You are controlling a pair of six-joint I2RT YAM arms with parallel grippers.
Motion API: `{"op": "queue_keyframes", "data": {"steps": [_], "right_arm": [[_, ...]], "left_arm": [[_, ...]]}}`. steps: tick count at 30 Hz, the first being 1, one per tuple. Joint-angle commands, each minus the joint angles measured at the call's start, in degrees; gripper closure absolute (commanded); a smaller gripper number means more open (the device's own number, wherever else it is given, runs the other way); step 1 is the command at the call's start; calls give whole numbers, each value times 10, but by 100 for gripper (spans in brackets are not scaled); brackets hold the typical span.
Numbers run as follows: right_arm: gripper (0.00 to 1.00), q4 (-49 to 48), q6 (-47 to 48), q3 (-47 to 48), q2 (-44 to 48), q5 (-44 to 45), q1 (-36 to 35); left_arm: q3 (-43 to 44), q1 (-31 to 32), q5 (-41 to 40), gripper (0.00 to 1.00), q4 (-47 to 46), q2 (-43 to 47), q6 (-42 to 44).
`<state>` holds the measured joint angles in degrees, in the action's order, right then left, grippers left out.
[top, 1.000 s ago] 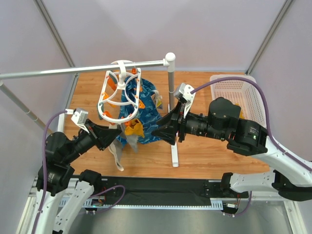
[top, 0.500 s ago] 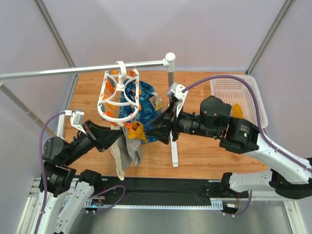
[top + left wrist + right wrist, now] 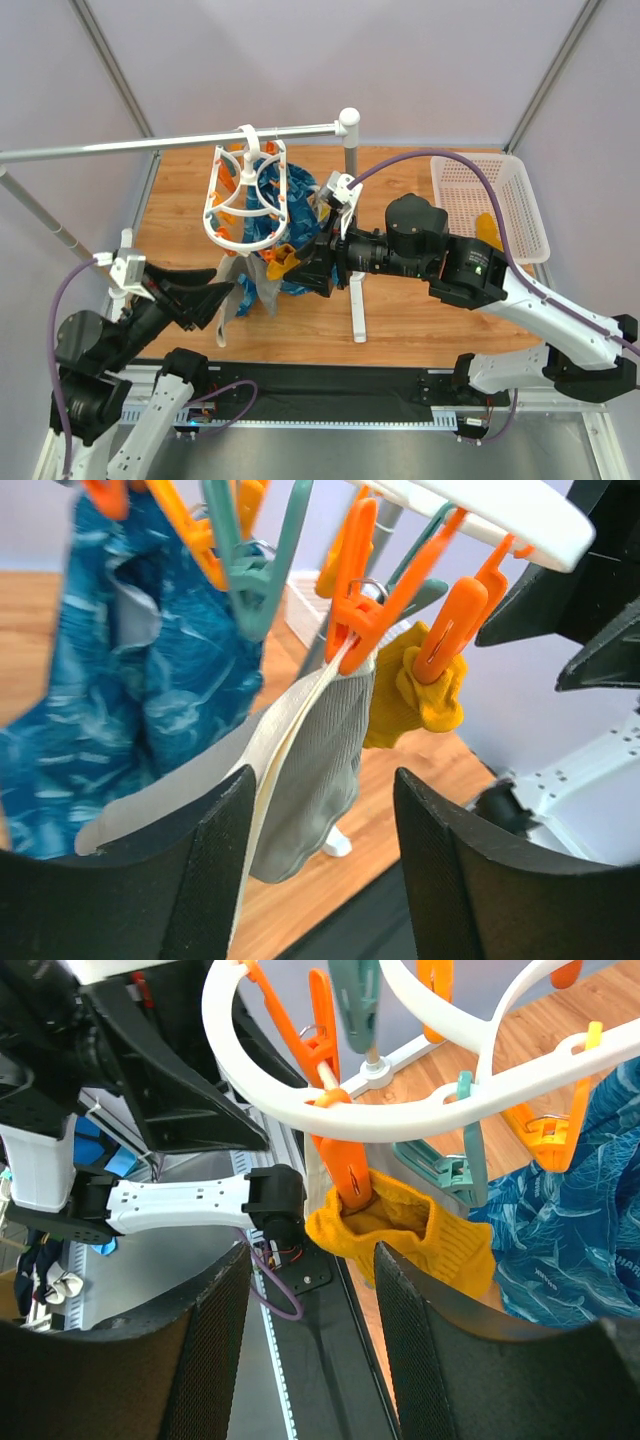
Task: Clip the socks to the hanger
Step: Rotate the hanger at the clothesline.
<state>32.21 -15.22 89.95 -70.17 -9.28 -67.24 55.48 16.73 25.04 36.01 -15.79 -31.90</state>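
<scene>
White plastic oval hanger hangs from a grey rail above the wooden counter. A wrinkled mustard sock dangles from an orange clip on its lower ring. Left pincer and right pincer both gape, released and empty, either side of it. Only the overhead view shows another yellow sock in the mesh basket

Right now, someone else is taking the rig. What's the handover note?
The left gripper is open and empty, facing the hanger clips.
The right gripper is open, fingers either side of one sock, not gripping it.
Done: that sock hangs from an orange clip on the hanger.
Left: a yellow item in the basket, likely the second sock, needs picking and clipping.
</scene>
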Motion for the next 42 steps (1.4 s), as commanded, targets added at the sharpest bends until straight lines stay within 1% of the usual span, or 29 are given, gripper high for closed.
{"op": "queue_keyframes", "data": {"steps": [1, 4, 5, 8, 9, 10, 12, 17, 18, 19, 21, 22, 24, 25, 27, 29, 33, 42], "right_arm": [[46, -23, -3, 23, -1, -17, -1], [47, -22, -3, 24, -3, -21, 0], [47, -23, -2, 23, -2, -23, 0], [47, -22, -3, 22, -1, -23, 0], [47, -22, -2, 22, 1, -24, 0], [47, -22, -3, 21, 3, -24, 0], [47, -21, -3, 18, 6, -24, 0], [47, -18, 0, 17, 9, -21, 0], [47, -17, 2, 17, 9, -20, 0], [47, -16, 2, 15, 9, -21, 0], [47, -19, 3, 14, 10, -20, 0], [47, -20, 2, 11, 10, -20, 0], [48, -18, 3, 10, 8, -20, 1], [48, -17, 5, 11, 7, -20, 0], [48, -14, 6, 12, 7, -21, 0], [48, -14, 7, 13, 8, -20, 0], [47, -14, 8, 12, 9, -19, 0], [48, -18, 5, 4, 16, -20, 0]], "left_arm": [[33, 0, -90, 36, 85, 32, 66], [52, 0, -141, 40, 102, 40, 80], [58, 0, -145, 41, 98, 37, 90], [99, 0, -165, 41, 109, -8, 103], [114, 0, -177, 41, 117, -42, 102], [148, 0, -215, 41, 128, -59, 102], [180, 0, -248, 43, 142, -93, 104], [203, 0, -249, 43, 109, -124, 118], [208, 0, -270, 43, 109, -135, 119], [210, 0, -271, 43, 108, -141, 124], [216, 0, -260, 43, 100, -158, 139], [216, 0, -254, 40, 83, -163, 148], [216, 0, -216, 40, 66, -173, 167], [213, 0, -177, 40, 44, -174, 171], [215, 0, -119, 40, 32, -180, 179], [216, 0, -95, 41, 27, -181, 179], [213, 0, -75, 40, 27, -179, 173], [220, 0, -76, 38, 6, -209, 153]]}}
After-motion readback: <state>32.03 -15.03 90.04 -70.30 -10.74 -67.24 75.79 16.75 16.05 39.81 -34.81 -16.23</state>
